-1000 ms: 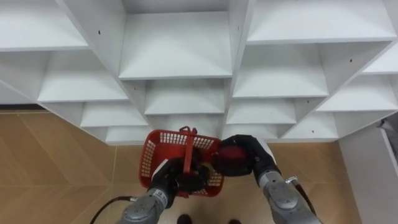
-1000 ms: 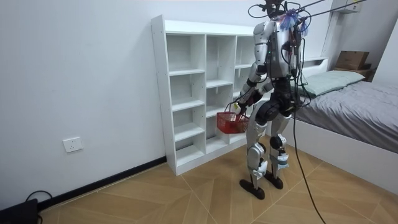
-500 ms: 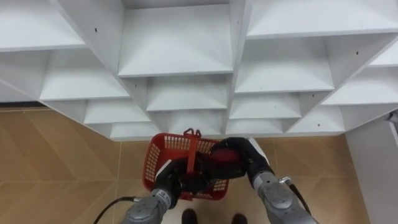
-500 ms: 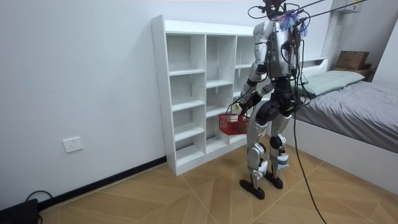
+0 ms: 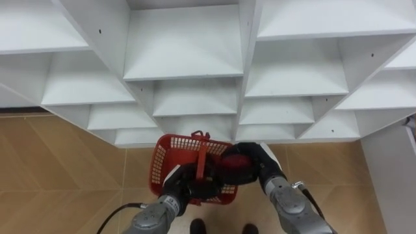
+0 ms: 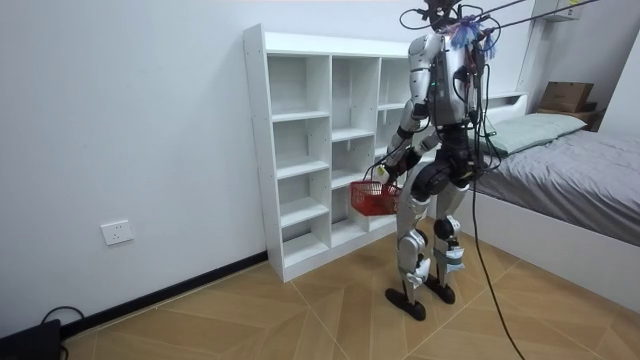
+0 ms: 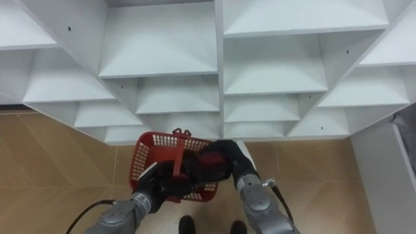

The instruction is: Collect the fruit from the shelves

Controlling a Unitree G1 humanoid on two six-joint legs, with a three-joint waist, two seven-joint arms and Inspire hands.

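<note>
Starting at the right hand (image 5: 257,159): state?
— Clenched round a dark red round fruit (image 5: 235,170), black fingers wrapped over its top. Hand and fruit sit at the right side of the red plastic lattice basket (image 5: 162,166), over its rim. Can't tell if the fruit touches the basket's bottom.
Left hand (image 5: 187,187)?
— Grasping the basket. Fingers curled at the near end of the raised red handle (image 5: 203,156), hand low in the eye views, under the handle's arch. Basket hangs in front of the body, off the floor.
Anything else inside the basket?
— Too dark under the hands, can't tell.
What's around it?
— Just beyond the basket is the white open-fronted closet of square shelves (image 5: 185,58), seen from above, rows of compartments running up the view. Below and to the left, tan wood herringbone floor (image 5: 58,169).
Room view?
— Robot stands upright on both feet facing the closet, near it, before the columns toward the room view's right. Both arms are bent in front at about waist height, basket between body and shelves. Grey bed (image 6: 570,160) behind it at the room view's right. White wall socket (image 6: 117,232) low on the wall at the room view's left, well apart from the robot.
</note>
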